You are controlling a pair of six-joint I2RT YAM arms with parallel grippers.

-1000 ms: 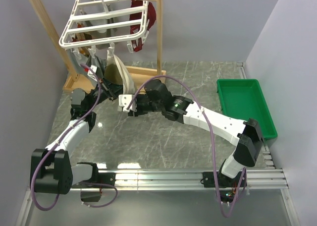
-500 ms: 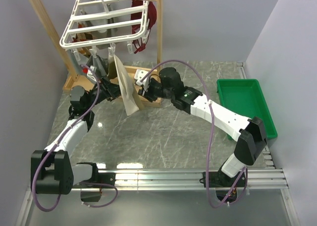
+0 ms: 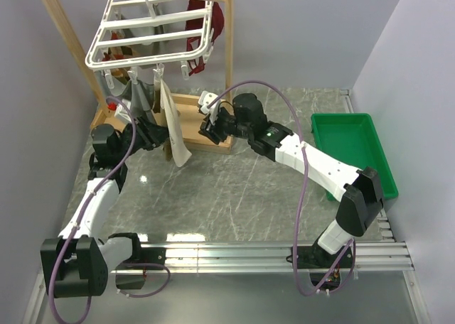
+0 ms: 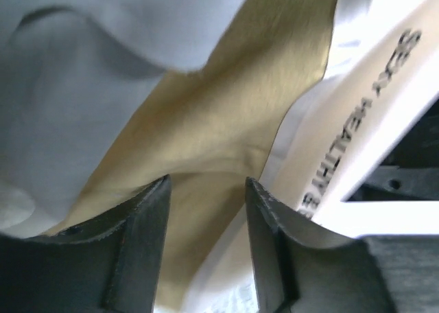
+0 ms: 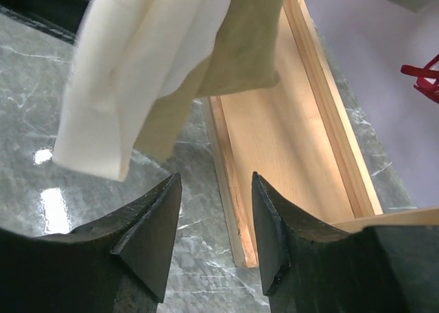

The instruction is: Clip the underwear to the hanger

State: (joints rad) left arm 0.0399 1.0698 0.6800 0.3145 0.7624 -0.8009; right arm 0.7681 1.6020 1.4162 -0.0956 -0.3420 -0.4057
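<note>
The tan underwear (image 3: 173, 128), with its white lettered waistband, hangs down from a clip of the white grid hanger (image 3: 153, 36). My left gripper (image 3: 158, 134) is just left of the cloth. In the left wrist view the left gripper (image 4: 207, 186) is open; the tan underwear (image 4: 226, 100) and waistband (image 4: 370, 121) fill the view just beyond its tips. My right gripper (image 3: 205, 129) hovers right of the cloth, apart from it. Seen from its wrist, the right gripper (image 5: 215, 182) is open and empty, with the underwear (image 5: 178, 45) hanging to the upper left.
The hanger hangs from a wooden frame stand (image 3: 229, 68), whose base tray (image 5: 295, 141) lies under the right gripper. A grey garment (image 4: 75, 79) and a dark red garment (image 3: 215, 18) also hang on the hanger. A green bin (image 3: 352, 150) sits at the right.
The left gripper opened and drew back left off the underwear. The right gripper pulled away to the right and up. The underwear now hangs by itself from the hanger.
</note>
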